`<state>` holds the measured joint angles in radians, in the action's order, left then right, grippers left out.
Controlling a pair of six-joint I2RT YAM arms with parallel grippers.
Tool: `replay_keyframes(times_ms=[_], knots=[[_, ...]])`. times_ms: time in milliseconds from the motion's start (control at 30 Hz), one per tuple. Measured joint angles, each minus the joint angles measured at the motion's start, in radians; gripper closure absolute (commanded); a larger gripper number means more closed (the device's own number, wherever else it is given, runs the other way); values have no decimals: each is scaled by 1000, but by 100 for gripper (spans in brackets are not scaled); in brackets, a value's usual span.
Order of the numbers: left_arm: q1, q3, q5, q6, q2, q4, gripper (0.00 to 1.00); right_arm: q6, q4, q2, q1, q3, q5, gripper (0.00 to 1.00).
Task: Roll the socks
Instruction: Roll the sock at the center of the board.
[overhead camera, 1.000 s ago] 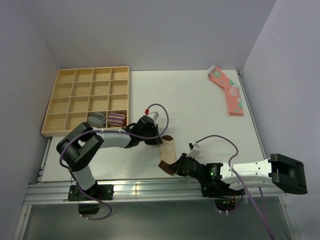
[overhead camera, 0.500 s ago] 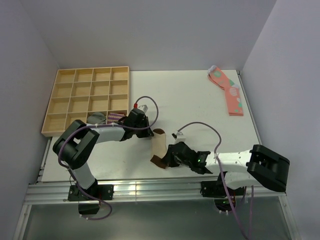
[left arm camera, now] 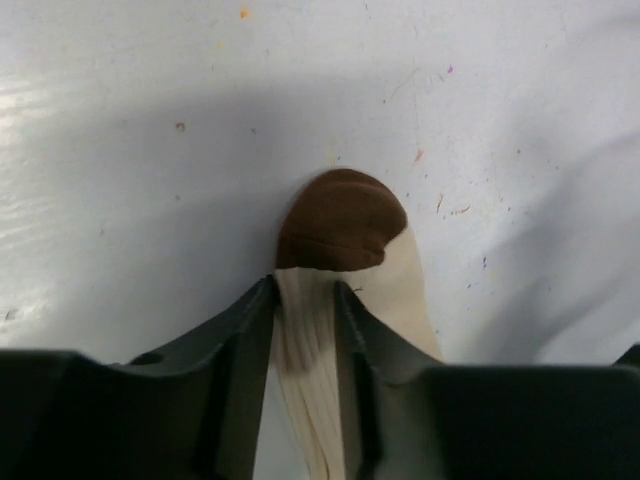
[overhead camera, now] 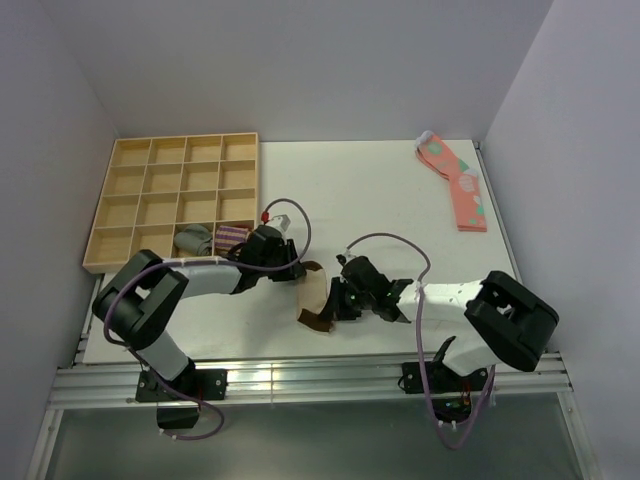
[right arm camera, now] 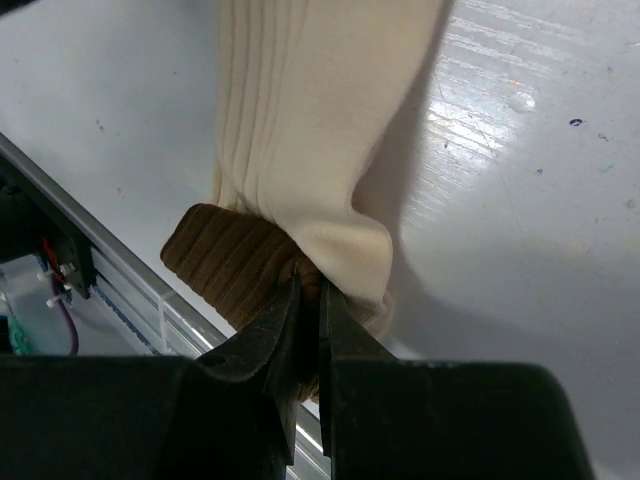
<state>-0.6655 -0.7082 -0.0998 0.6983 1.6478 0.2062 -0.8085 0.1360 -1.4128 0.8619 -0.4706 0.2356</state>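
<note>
Left claw [overhead camera: 297,272] first: my fingers [left arm camera: 250,330] are parted by a narrow gap and opening, with the cream ribbed fabric of the socks [overhead camera: 315,294] loose between them. The dark brown toe [left arm camera: 340,222] bulges out just past the fingertips and rests on the white bench [overhead camera: 380,200]. From above, this claw meets the pair at its far end, the end nearer the wooden tray [overhead camera: 185,139].

My right claw [overhead camera: 336,304] is all but closed. In the right wrist view the two fingers [right arm camera: 270,335] stand nearly together, clamped on the edge of the socks where the cream fabric [right arm camera: 310,100] meets the ribbed brown cuff [right arm camera: 225,275]. The cuff bunches out to one side of the fingertips, close to the metal rail [right arm camera: 130,300] along the near edge of the bench.

The pair lies as a short, slightly curved strip between my two claws, low in the middle of the bench, toe end up toward the left claw and cuff end down by the right. Whether its middle is lifted off the surface I cannot tell.

Two rolled pairs sit in the nearest row of the tray, in neighbouring compartments: a grey roll [overhead camera: 195,240] and a purple-striped roll [overhead camera: 233,238]. Pink socks with green spots [overhead camera: 455,180] lie flat at the far right corner of the bench, well apart from everything else.
</note>
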Motion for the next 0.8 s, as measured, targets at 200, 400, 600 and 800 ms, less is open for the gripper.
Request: replay_keyframes(times_ms=[200,400,600,800], knots=[[-40,92,57,-10,-102,16,43,39,-78,-38,-37,-53,75,96],[-122,192,124,-34,-267,50,40,76,-143,-90,-66,-112,141,96],[-179,290,145,-38,-397,126,48,101,-181,-124,-71,-149,175,97],[-265,335,237,-30,-480,114,43,115,-204,-131,-71,-166,177,97]])
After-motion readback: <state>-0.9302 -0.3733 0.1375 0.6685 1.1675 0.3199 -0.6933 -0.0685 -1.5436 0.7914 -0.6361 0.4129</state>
